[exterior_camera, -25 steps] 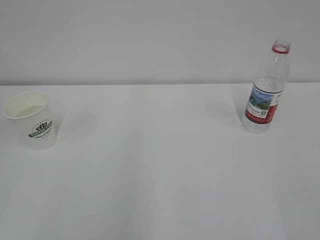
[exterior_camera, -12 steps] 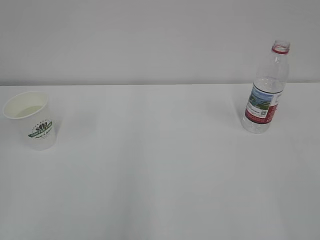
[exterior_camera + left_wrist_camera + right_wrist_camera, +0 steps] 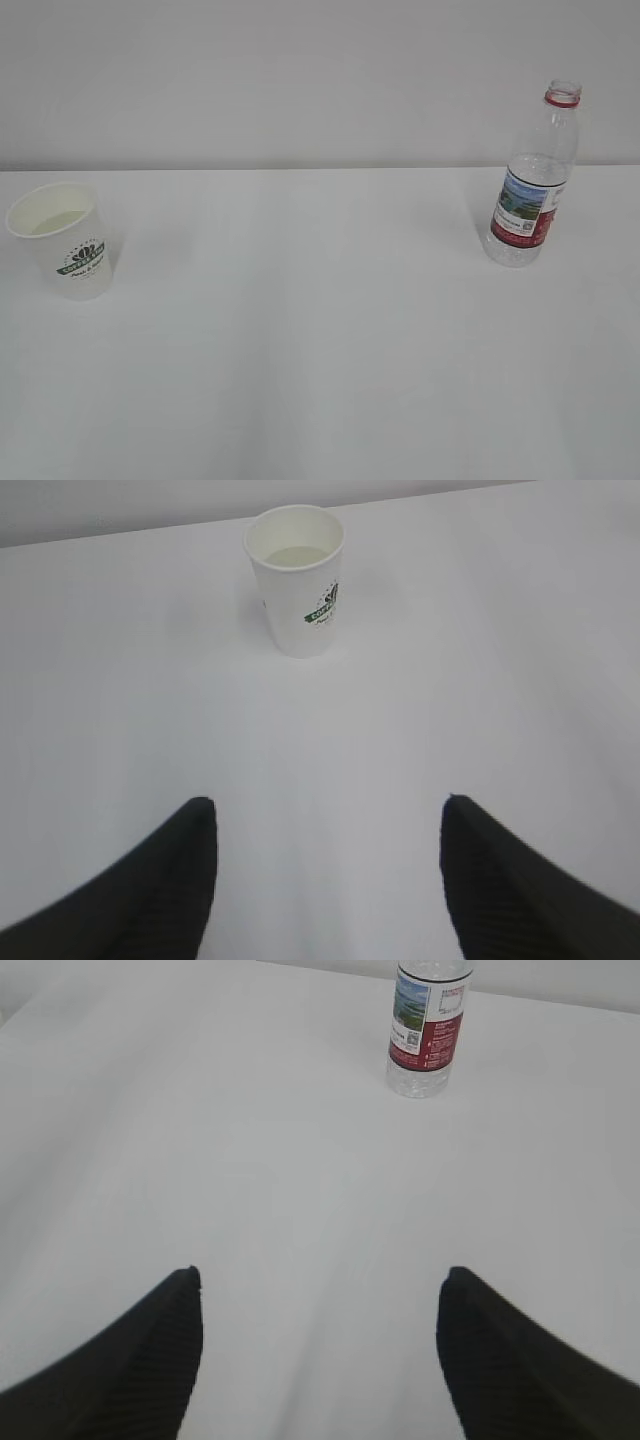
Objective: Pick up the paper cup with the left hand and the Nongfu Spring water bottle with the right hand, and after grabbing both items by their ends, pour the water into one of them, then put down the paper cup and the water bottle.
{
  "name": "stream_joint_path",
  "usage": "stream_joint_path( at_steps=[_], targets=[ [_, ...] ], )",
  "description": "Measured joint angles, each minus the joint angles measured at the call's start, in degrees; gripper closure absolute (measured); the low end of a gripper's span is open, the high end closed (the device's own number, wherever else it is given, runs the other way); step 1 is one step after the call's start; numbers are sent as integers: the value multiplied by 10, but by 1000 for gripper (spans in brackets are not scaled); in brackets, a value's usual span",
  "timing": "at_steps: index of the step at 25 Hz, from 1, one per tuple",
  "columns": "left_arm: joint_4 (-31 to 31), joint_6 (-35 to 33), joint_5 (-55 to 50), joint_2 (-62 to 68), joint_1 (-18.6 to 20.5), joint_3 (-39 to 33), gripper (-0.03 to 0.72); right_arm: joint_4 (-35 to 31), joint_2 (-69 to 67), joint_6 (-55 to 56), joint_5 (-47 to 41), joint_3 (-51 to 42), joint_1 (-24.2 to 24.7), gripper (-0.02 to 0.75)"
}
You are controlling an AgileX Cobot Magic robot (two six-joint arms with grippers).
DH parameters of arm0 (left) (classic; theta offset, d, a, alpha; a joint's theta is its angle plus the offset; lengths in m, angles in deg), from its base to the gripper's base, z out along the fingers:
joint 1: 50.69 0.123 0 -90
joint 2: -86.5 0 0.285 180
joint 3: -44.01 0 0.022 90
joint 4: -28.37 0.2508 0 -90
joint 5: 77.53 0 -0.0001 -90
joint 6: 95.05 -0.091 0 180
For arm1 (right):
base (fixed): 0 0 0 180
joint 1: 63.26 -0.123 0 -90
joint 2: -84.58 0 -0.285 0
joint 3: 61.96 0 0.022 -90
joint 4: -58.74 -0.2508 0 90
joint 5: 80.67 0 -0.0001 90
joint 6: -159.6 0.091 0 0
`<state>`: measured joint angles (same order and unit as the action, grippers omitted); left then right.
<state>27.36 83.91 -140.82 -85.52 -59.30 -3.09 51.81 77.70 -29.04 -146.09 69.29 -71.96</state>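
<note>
Left gripper (image 3: 328, 880) and right gripper (image 3: 320, 1355) both stood wide open and empty, well above the bare white table (image 3: 320, 350). Farther out, the paper cup (image 3: 297, 580) stood upright ahead of the left one and the water bottle (image 3: 428, 1025), uncapped, ahead of the right, each well apart from its jaws. Looked like the pour was done and both items were put down; nothing left but to stay back.

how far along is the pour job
Looks nearly finished. The cup stands upright with liquid in it, and the capless bottle stands upright and still holds water to just above its label. Nothing is in hand: the left gripper and right gripper are open, well back from both. Little seems left.
</note>
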Motion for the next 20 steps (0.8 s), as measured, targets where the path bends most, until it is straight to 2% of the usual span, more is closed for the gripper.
stream_joint_path(
  at_steps=[20],
  targets=[
    [-1, 0, 0, 0, 0, 0, 181, 0, 0, 1, 0, 0, 0, 186]
  ],
)
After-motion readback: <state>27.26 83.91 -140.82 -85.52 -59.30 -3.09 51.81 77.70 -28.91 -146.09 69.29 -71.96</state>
